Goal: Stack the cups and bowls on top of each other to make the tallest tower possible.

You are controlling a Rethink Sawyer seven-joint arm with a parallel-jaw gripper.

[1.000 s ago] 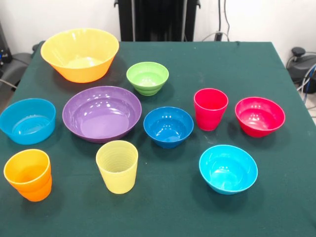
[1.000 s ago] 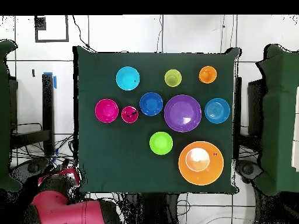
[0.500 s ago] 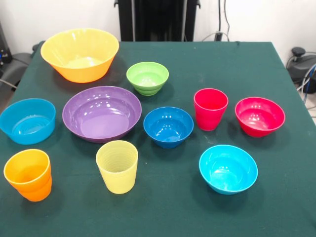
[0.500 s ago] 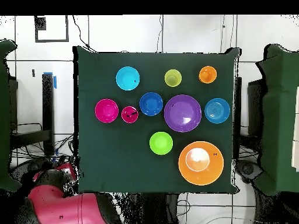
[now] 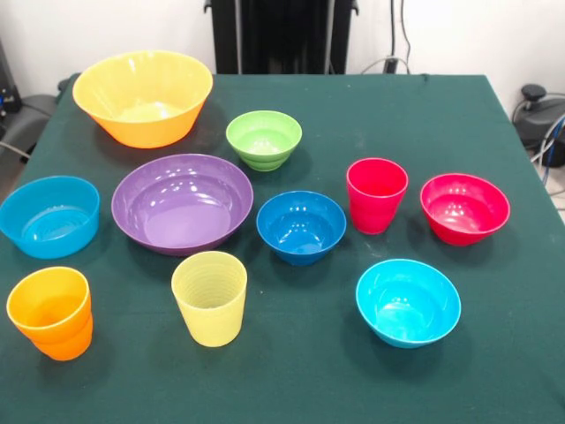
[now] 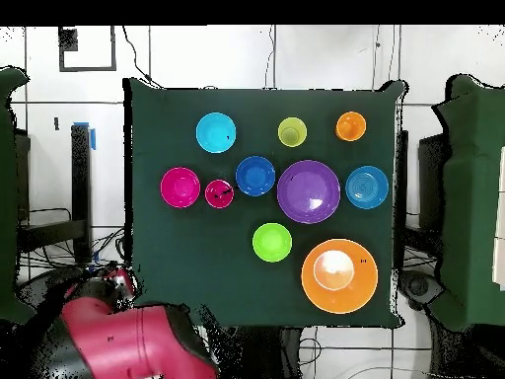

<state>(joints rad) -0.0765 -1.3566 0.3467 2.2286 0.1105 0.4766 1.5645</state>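
**Nothing stacked, tool state unclear**

All cups and bowls sit apart on the counter (image 5: 353, 106). Red cup (image 5: 376, 194) stands between the blue bowl (image 5: 301, 226) and red bowl (image 5: 464, 208). Arm (image 6: 123, 341) is cut off at the counter's corner; tool state: cannot tell.

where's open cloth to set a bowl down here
Free: the table corner behind the red cup and red bowl, and the front strip between the yellow cup and cyan bowl. Crowded around the purple bowl.
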